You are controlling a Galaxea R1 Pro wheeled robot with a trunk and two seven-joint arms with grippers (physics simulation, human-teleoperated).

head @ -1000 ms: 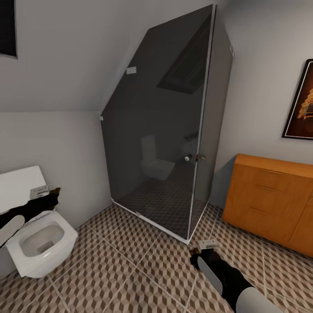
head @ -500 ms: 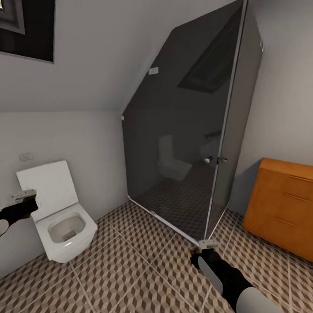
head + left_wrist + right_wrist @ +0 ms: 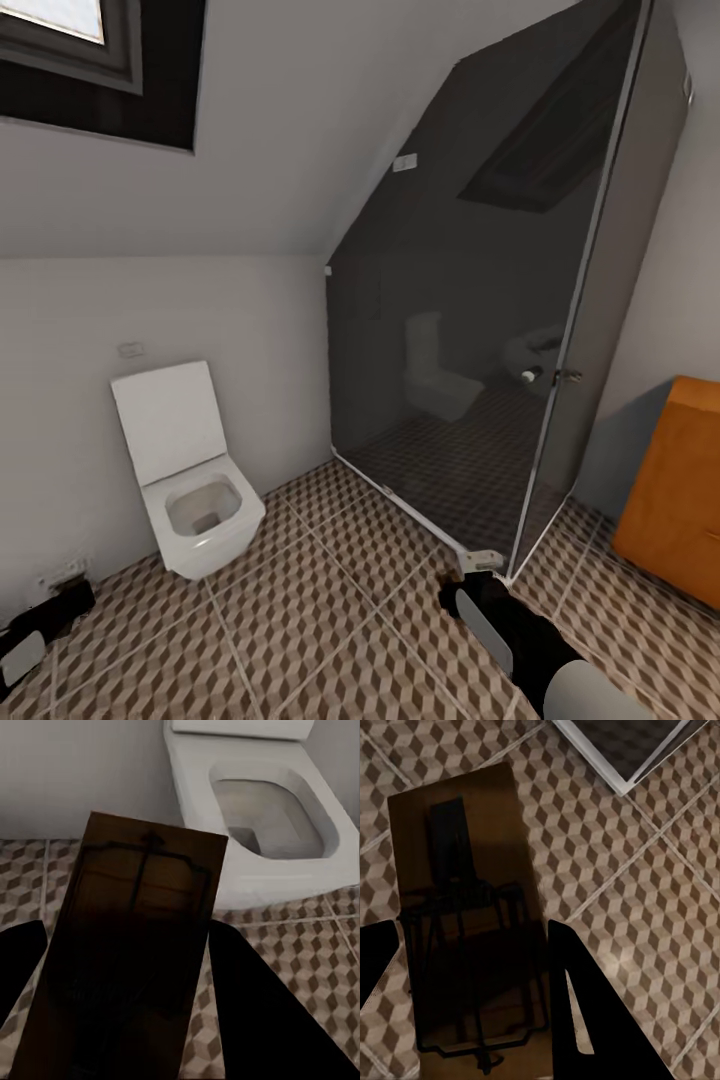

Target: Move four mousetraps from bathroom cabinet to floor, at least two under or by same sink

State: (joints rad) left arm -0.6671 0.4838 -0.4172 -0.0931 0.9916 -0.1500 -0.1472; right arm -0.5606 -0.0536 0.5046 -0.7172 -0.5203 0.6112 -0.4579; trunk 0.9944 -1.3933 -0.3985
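My left gripper (image 3: 58,592) hangs low at the left edge over the bathroom floor (image 3: 300,620), shut on a mousetrap (image 3: 139,937), a tan board with dark wire held flat between the two black fingers (image 3: 247,997). My right gripper (image 3: 478,572) sits near the shower's front corner, shut on a second mousetrap (image 3: 461,907) with its wire frame facing the camera. The orange-brown cabinet (image 3: 675,500) stands at the right edge, beyond the right arm.
A white wall-hung toilet (image 3: 195,480) with its lid up stands against the left wall, just ahead of the left gripper. A dark glass shower enclosure (image 3: 480,330) fills the corner. Patterned tile floor spreads between toilet and shower. A skylight (image 3: 95,60) is above.
The camera has swung left, so toilet, shower and cabinet slid rightward in view. My left gripper dropped from beside the toilet seat to low over the floor. The right arm keeps its pose.
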